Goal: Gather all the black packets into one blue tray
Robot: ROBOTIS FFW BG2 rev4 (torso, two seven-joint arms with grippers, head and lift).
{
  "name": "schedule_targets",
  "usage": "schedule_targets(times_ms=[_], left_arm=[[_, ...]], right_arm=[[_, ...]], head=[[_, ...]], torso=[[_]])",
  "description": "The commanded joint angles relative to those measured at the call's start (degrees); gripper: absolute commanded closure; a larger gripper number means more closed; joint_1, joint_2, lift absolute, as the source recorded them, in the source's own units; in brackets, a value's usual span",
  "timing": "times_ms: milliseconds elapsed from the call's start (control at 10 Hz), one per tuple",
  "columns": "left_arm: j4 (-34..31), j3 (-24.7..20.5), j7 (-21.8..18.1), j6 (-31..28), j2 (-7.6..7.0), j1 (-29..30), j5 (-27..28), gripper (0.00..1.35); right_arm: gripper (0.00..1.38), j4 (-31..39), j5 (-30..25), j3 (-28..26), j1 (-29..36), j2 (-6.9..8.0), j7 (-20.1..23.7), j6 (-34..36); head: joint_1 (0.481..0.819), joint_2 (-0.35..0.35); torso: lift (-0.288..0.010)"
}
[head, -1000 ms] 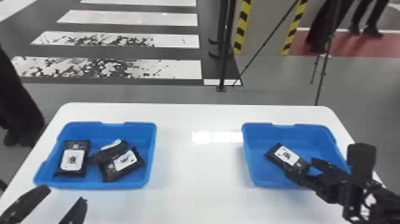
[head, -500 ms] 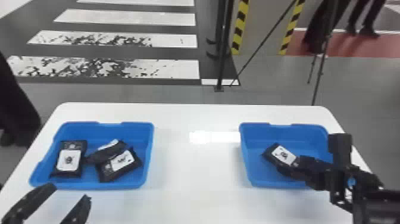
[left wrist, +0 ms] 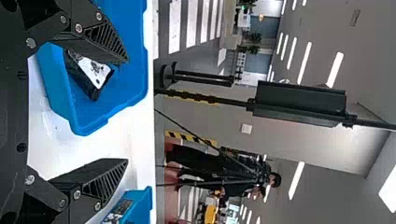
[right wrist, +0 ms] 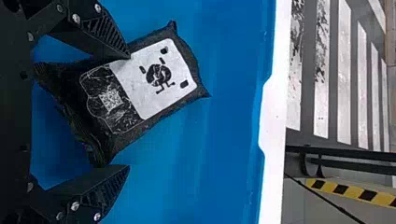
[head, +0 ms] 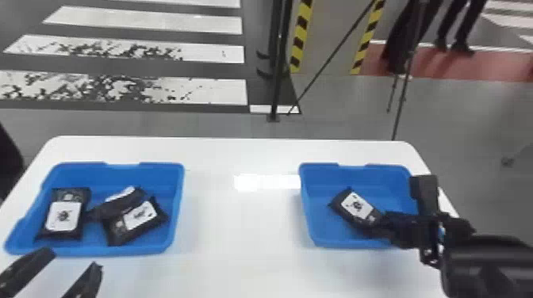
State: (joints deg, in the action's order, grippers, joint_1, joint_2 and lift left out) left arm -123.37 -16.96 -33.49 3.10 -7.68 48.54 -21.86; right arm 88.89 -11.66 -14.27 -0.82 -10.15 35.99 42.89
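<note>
Right wrist view: R gripper (right wrist: 128, 112), fingers wide apart, nothing clamped. Blk packet (right wrist: 135, 88) lies mostly btwn. fingers, hard by one, a corner close to the other; long axis aslant to finger line. R arm nearer; likely needs centring before closure. Packet: plump, creased ends, white label w/ dark figure face-up. Loc.: floor of R tray (right wrist: 233, 116). L gripper (head: 74, 258): spread, empty, near L tray (head: 178, 206) w/ 3 pkts. (head: 63, 216).

A bare strip of counter (head: 242, 230) runs between the left tray (head: 127, 178) and right tray (head: 323, 176). Three packets (head: 63, 216) crowd the left one; the right end effector (head: 384, 224) obstructs the right one's near right corner, leaving room beyond its packet (head: 356, 206).
</note>
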Motion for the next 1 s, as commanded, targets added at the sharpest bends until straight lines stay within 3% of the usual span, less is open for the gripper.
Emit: schedule_targets(times_ms=[0, 300, 400, 900], left_arm=[[0.4, 0.4, -0.1, 0.0, -0.05, -0.4, -0.1, 0.30], [1.1, 1.0, -0.2, 0.0, -0.32, -1.0, -0.4, 0.31], [1.1, 1.1, -0.3, 0.0, -0.32, -1.0, -0.5, 0.32], [1.1, 1.3, -2.0, -2.3, -1.46, -3.1, -0.3, 0.31]], right_arm=[[0.31, -2.5, -0.1, 1.0, -1.7, -0.31, 0.7, 0.1], [1.14, -3.5, 0.0, 1.0, -2.1, -0.31, 0.9, -1.7], [1.28, -2.9, 0.0, 0.4, -1.4, -0.13, 0.8, -3.0], [1.28, 11.6, 0.2, -1.4, 6.0, 0.92, 0.7, -4.1]], head=[[0.695, -0.132], [0.695, -0.126], [0.695, -0.127], [0.695, -0.135]], torso=[[-0.110], [-0.110], [-0.110], [-0.110]])
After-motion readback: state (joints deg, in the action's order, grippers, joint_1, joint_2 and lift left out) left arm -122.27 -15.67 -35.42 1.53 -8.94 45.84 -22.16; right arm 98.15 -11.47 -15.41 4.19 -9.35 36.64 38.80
